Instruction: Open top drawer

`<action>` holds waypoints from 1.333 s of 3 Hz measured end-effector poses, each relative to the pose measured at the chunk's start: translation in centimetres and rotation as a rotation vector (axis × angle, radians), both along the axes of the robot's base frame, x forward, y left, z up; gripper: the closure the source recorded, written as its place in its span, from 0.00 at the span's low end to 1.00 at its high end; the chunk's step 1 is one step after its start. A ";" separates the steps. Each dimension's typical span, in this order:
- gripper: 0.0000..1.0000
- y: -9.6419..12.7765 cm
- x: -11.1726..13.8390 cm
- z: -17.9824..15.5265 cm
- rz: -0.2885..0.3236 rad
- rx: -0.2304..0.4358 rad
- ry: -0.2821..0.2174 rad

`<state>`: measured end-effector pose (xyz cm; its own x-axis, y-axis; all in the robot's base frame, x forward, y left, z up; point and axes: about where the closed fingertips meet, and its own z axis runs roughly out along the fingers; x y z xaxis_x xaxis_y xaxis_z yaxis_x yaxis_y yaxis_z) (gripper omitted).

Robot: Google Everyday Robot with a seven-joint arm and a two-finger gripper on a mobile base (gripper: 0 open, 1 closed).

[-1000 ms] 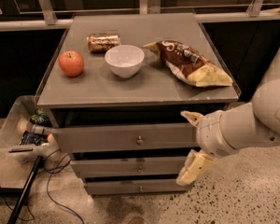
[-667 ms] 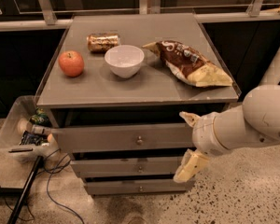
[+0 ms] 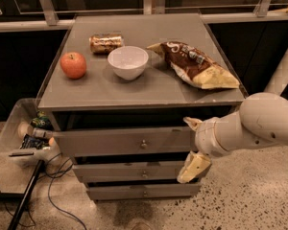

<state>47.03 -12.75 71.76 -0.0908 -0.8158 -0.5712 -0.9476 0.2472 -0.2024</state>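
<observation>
Cream pincer [image 3: 190, 145] sits released, fingers spread one above the other, at the right end of the top drawer [image 3: 101, 143] front. Rec. procedure: shift left to centre knob [image 3: 144, 143], clench on it, pull straight out, smoothly, so bowl [image 3: 128, 61] on counter [image 3: 134, 92] isn't jolted.

claw [image 3: 192, 145] fingers spread, at right end of top drawer [image 3: 110, 142] front | knob [image 3: 144, 143] unblocked, bare front between it and claw | bench [image 3: 134, 92] edge overhangs above | bin [image 3: 9, 133] and cables [image 3: 52, 195] crowd left side | floor [image 3: 240, 200] at right open
</observation>
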 end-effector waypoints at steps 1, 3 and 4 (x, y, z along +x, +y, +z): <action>0.00 -0.5 1.4 -1.4 0.018 0.041 0.002; 0.00 -0.8 2.9 -4.0 0.081 0.099 0.004; 0.00 -0.6 3.3 -5.1 0.100 0.110 0.003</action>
<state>50.35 -13.39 66.67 -0.0139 -0.7536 -0.6572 -0.9693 0.1715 -0.1762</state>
